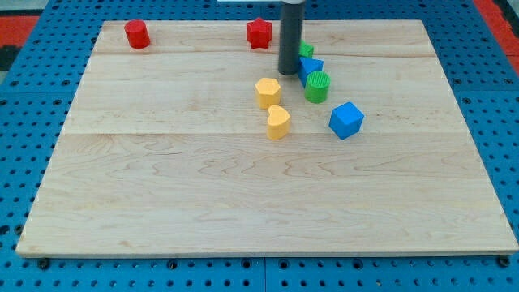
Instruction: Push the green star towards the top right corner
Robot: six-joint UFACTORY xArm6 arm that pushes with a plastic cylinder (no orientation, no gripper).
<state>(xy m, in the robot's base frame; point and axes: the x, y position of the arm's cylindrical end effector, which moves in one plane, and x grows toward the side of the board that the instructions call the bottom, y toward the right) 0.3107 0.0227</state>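
The green star [306, 50] lies near the view's top, right of centre, mostly hidden behind my rod. My tip [289, 71] rests on the board just left of and below the star, touching or nearly touching it. A blue block [310, 68] sits right beside the tip, on its right, and a green cylinder [317, 86] lies just below that.
A red star [259, 32] lies left of the rod at the top. A red block [137, 34] sits at the top left. A yellow hexagon [268, 92] and a yellow heart [278, 122] lie below the tip. A blue cube [347, 120] lies to the right.
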